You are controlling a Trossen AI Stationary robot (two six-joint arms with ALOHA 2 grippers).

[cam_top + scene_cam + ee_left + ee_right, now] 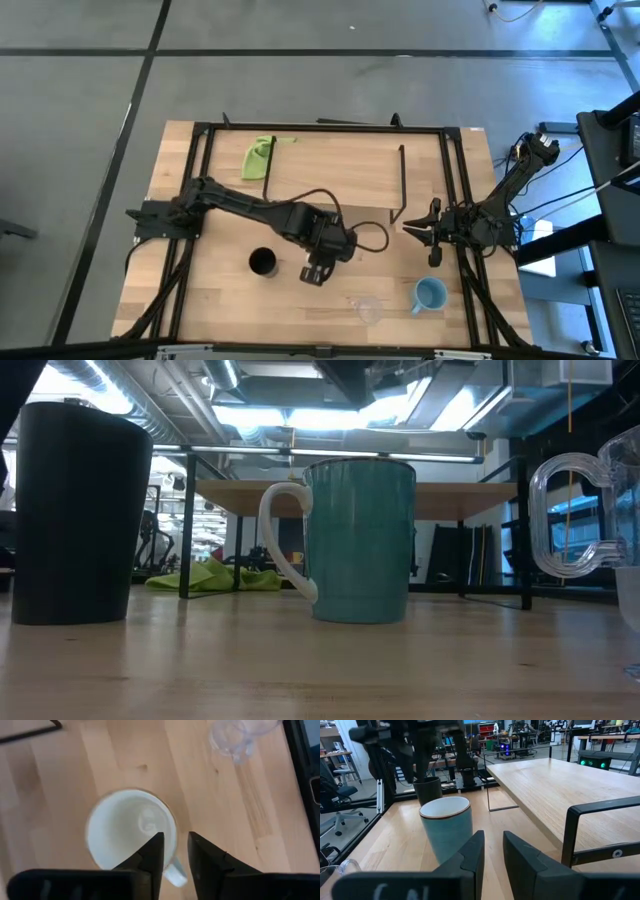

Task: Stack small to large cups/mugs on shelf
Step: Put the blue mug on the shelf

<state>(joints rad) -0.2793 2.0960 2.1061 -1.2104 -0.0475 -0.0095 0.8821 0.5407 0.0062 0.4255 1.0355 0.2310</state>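
Three cups on the counter (200, 300), none on the shelf (555, 785).

Left claw (174, 851): fingers slightly apart, well above the counter; not clamped. Black cup (262, 262) just beside it, clear cup (368, 309) near.

Right claw (490, 851): fingers a little apart, gripping nothing. Blue mug (447, 831) directly ahead, shelf alongside.

One green cloth (260, 157), far off.

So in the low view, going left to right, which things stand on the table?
Black cup → green cloth farther back → teal mug with a white handle → clear cup at the right edge.
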